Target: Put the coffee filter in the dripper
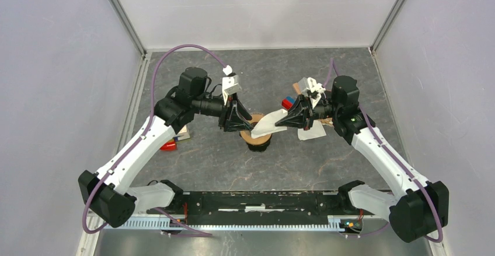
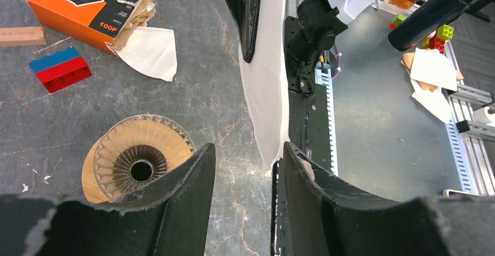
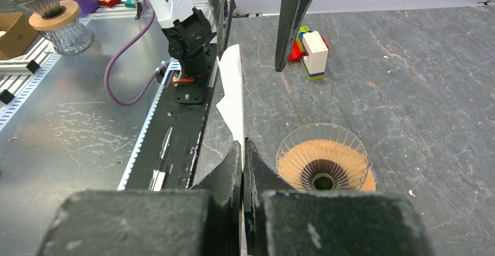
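Observation:
The coffee filter is a thin white paper sheet held edge-on above the table, with my right gripper shut on its near end. The filter stretches away toward my left gripper. In the left wrist view the filter hangs from the right gripper, and its free tip ends just inside my left gripper's right finger. That gripper is open and not closed on the paper. The dripper, a clear ribbed glass cone on a wooden ring, stands just below and beside the filter.
An orange filter box with a flat-folded filter lies to the right of the dripper, next to red and blue bricks. More stacked bricks stand on the left arm's side. The black rail runs along the near edge.

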You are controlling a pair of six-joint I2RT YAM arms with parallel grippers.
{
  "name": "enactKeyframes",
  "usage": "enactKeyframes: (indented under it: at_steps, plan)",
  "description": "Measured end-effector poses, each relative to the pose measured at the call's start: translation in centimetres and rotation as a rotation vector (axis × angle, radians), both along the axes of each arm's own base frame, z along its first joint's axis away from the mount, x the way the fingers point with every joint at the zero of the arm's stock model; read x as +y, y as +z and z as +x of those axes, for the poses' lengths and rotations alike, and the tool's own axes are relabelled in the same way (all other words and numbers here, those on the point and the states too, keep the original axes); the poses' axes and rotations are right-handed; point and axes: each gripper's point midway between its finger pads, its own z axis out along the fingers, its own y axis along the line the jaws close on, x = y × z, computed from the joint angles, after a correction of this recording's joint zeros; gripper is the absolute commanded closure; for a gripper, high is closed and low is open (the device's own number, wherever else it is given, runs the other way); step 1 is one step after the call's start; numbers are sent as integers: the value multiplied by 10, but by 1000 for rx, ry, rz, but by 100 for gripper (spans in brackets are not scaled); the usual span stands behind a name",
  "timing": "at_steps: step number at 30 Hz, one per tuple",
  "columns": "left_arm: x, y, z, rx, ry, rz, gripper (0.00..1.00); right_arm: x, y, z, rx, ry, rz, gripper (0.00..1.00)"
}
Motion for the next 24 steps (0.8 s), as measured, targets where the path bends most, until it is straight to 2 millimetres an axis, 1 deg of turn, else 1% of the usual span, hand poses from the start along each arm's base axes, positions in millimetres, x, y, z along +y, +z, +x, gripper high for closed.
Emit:
enactKeyframes:
  at_steps: [12,18,24]
  plan:
    - [-1,-2,-1,2,-4,1,47,-1,-2,3,13,-20,-8,100]
    - [-6,-3,-3,9,-13,1,47,-1,-3,3,17,-22,-10,100]
    - [-11,-12,1,28,-13,20,47,-1,-3,3,19,-23,-11,100]
